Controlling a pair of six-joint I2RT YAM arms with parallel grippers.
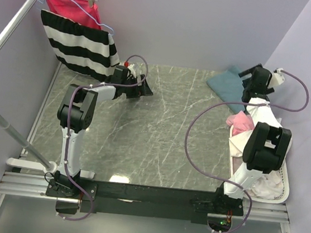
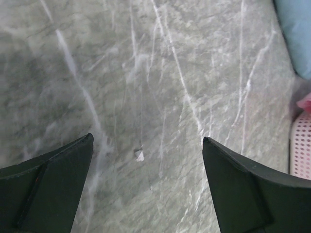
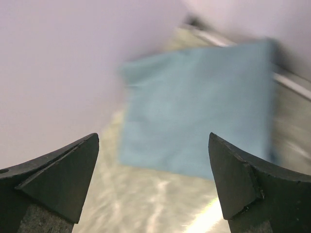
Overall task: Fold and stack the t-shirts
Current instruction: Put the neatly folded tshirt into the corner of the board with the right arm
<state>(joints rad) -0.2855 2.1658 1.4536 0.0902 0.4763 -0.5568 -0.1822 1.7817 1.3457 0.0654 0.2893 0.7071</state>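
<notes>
Top external: marble table [image 1: 159, 134], lilac walls [image 1: 199, 26]

Soft matt blue cloth t-shirt [image 3: 194, 111] on smooth, slightly glossy stone-look table [image 2: 146, 73].

A grey-green marbled tabletop [image 1: 160, 128] carries a folded slate-blue t-shirt [image 1: 226, 85] in its far right corner. The right arm [image 1: 265, 143] reaches out to that corner, its black wrist end over the shirt's right edge. Beside this arm, a white basket [image 1: 285, 190] at the tabletop's right edge holds a pink garment [image 1: 240, 121] and some pale cloth [image 1: 268, 188]. The left arm [image 1: 80, 111] stretches to the far left, its end close to a black-and-white striped garment [image 1: 79, 43]. That garment hangs below a red-pink garment [image 1: 72, 6] beside a slanting metal rail [image 1: 14, 24].
</notes>
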